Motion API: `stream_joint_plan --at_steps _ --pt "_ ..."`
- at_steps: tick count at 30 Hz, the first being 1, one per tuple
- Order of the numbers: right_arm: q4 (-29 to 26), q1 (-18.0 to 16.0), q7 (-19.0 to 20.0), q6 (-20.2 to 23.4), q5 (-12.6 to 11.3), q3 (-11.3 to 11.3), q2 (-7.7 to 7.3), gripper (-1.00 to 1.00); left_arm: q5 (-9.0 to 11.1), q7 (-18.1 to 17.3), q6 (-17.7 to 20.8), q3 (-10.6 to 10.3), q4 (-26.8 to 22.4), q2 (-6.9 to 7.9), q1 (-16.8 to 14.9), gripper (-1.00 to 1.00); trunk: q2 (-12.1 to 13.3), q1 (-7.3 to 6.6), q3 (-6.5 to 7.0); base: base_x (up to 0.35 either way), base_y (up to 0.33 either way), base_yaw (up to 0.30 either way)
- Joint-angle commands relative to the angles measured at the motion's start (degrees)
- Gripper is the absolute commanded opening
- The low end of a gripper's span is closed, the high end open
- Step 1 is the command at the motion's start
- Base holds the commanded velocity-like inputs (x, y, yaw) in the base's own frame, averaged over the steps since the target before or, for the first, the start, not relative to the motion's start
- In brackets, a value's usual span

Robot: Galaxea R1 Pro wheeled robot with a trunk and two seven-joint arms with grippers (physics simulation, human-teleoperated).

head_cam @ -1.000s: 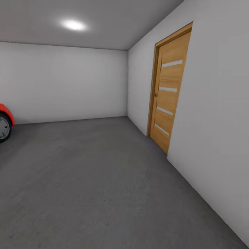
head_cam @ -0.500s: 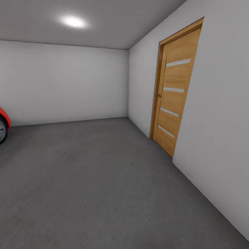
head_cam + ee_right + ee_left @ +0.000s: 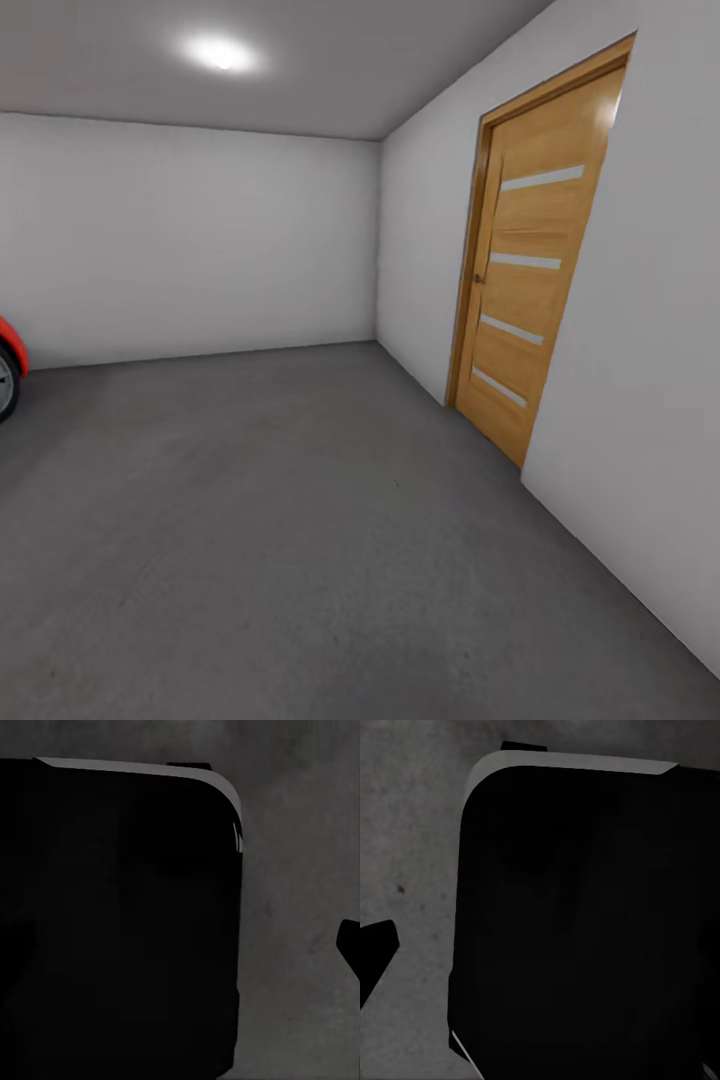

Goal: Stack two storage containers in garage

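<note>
The head view has moved a little since a second ago: the wooden door (image 3: 535,280) now sits further toward the right edge of the frame, and the red car (image 3: 8,360) has slid almost out at the left edge, with just a sliver of its body and wheel left at mid-height. That is mostly the camera moving forward, not the things moving.

The scene is the garage: the dark grey floor (image 3: 280,520) fills the lower half of the frame, plain white walls (image 3: 190,240) close the back and right side, and a round ceiling light (image 3: 222,52) glows in the upper left.

In the left wrist view a large black rounded body (image 3: 585,922) with a pale top edge covers most of the frame over grey floor, and a dark tip (image 3: 375,949) pokes in at the left edge. The right wrist view shows a similar black mass (image 3: 112,922) and a dark tip (image 3: 351,945) at the right edge. Whether either gripper is apart or together cannot be told. The storage containers cannot be made out here.
</note>
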Motion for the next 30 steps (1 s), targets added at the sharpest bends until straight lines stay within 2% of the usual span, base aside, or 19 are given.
stream_joint_plan --at_steps 1,30 --pt "0.05 -0.02 -0.08 -0.26 -0.02 0.05 0.00 1.00 0.46 0.00 -0.03 0.26 -0.02 -0.02 -0.01 1.00 -0.02 0.03 -0.04 0.287 0.246 -0.020" --pt "0.05 -0.02 -0.08 -0.26 -0.04 0.03 0.01 1.00 0.54 0.00 0.20 0.27 -0.02 0.07 -0.01 1.00 -0.02 0.03 -0.04 0.287 0.246 -0.228"
